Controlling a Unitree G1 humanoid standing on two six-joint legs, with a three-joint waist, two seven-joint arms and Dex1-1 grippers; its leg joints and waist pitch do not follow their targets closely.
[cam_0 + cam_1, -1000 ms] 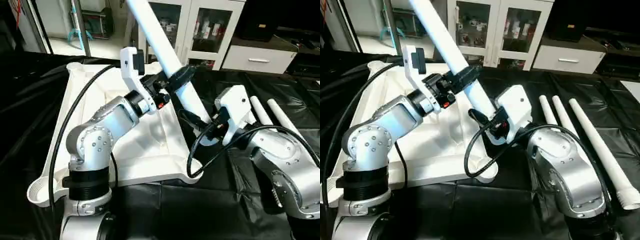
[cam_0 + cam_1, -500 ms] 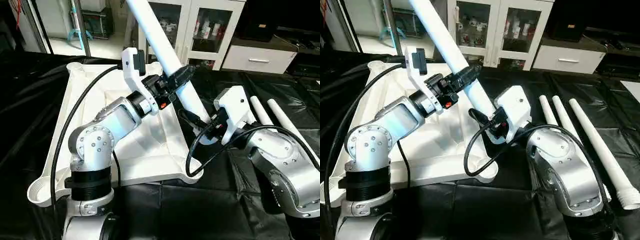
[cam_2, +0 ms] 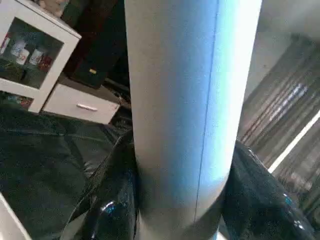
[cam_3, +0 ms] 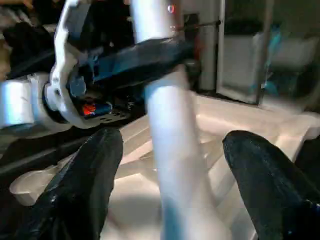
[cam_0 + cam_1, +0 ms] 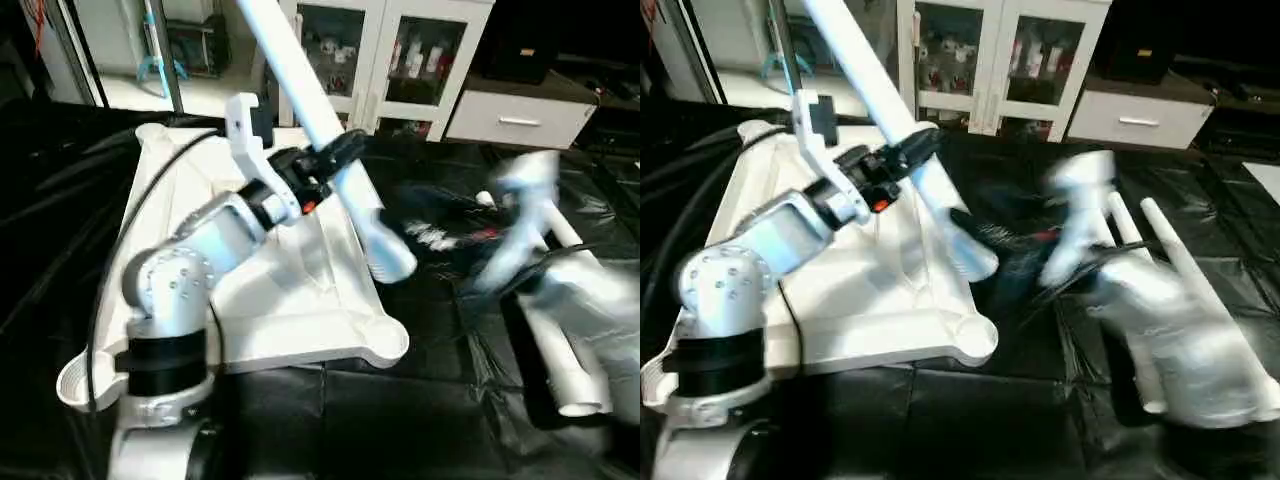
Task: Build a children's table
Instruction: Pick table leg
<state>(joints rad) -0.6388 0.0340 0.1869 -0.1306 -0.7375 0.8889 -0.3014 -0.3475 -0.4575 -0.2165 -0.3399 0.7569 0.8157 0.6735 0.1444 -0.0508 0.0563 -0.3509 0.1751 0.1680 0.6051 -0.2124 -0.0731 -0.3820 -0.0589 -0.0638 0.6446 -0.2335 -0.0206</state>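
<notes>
The work surface is covered with a black, shiny, wrinkled sheet (image 5: pixel 330 420). The white tabletop (image 5: pixel 300 330) lies directly on this sheet with its ribbed underside up; round sockets are at its corners. To the right of the tabletop, well apart from it, white tube legs (image 5: pixel 1175 262) lie on the sheet side by side. Their exact number is hard to tell because of blur.

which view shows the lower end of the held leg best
The left eye view: the leg runs slanted through the left gripper down to its free end over the tabletop. Both wrist views show just a stretch of shaft.
</notes>
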